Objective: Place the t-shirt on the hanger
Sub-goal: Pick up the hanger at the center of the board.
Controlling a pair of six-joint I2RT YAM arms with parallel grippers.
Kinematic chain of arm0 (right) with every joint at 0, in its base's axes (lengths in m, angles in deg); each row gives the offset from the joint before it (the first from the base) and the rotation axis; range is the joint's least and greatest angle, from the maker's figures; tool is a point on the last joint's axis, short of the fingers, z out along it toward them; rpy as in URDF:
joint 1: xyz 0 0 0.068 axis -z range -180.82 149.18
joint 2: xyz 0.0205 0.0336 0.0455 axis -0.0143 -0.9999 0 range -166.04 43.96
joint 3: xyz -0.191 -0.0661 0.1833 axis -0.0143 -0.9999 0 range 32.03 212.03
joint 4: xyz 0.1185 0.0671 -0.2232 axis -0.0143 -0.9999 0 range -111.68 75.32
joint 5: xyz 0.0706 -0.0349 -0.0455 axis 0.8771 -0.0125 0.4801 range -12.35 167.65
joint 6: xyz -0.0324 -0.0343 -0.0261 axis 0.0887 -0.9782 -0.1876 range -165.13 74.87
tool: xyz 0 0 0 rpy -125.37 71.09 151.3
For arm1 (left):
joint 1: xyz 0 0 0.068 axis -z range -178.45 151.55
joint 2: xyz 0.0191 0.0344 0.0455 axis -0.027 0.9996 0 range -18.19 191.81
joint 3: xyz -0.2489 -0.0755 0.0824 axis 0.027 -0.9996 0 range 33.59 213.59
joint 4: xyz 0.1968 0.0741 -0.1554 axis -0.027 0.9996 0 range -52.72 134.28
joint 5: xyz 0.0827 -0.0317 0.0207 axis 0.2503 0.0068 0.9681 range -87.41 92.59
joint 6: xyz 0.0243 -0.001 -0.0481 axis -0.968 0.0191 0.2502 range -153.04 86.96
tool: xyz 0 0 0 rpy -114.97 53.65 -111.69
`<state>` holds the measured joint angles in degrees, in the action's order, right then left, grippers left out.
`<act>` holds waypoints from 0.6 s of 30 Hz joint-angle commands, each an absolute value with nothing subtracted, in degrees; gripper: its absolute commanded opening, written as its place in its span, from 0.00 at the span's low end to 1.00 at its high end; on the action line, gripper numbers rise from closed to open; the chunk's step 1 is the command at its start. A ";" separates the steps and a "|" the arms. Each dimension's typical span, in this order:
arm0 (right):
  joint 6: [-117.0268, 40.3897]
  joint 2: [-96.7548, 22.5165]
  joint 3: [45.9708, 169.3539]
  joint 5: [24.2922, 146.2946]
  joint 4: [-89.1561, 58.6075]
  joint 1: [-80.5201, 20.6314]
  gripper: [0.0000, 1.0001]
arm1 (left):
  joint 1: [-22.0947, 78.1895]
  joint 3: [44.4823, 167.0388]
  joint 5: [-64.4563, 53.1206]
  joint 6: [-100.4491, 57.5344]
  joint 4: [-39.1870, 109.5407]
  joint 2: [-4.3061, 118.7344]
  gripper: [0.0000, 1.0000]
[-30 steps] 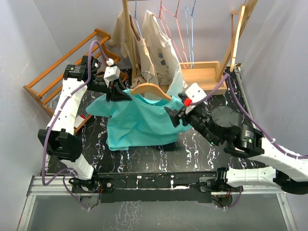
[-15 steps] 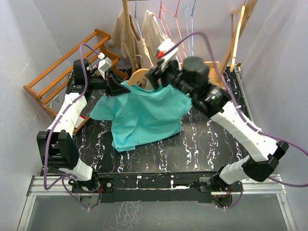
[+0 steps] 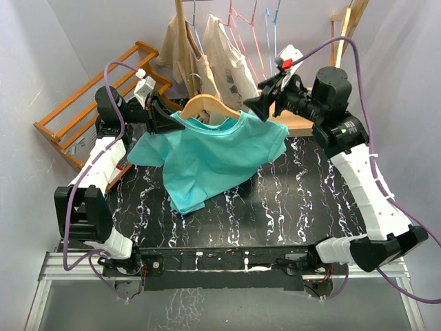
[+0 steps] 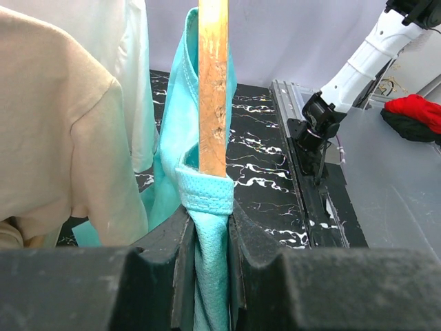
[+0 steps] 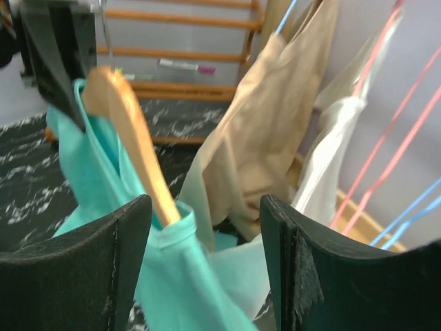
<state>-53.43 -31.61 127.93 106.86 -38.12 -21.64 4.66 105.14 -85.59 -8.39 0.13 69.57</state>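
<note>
Setting: black marbled table (image 3: 303,200), grey walls, beige shirts (image 3: 220,62) and thin wire hangers (image 3: 255,34) hanging at top centre.
T-shirt: the t-shirt (image 3: 213,155) is mid-frame, draped over the hanger (image 3: 207,105), with its hem sagging low toward the table.
Left gripper: the left gripper (image 3: 165,117), upper left, is pinched tight on the shoulder cloth with the hanger's wooden arm inside.
Right gripper: the right gripper (image 3: 253,109) is right of centre near the other shoulder, jaws apart, holding nothing.
Handling: soft, light, floppy cloth that'll likely slide on smooth wood. The hanger is stiff. Grab a shoulder seam or the collar, not the loose hem.
Hard to see: crossbar and right hanger tip are buried under cloth, but the hook shows thinly against the beige shirts. Can't tell if that shoulder is seated.
</note>
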 commanded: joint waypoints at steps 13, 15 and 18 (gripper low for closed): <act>-67.84 -31.30 120.81 112.27 -49.22 -21.56 0.66 | 5.66 104.53 -89.38 -7.68 -4.61 66.59 0.00; -69.07 -31.97 120.84 114.05 -50.92 -21.63 0.66 | 5.63 102.98 -90.65 -2.93 -10.69 66.34 0.00; -70.53 -32.72 120.42 116.56 -52.57 -21.58 0.66 | 5.66 101.12 -92.16 5.78 -21.81 66.88 0.00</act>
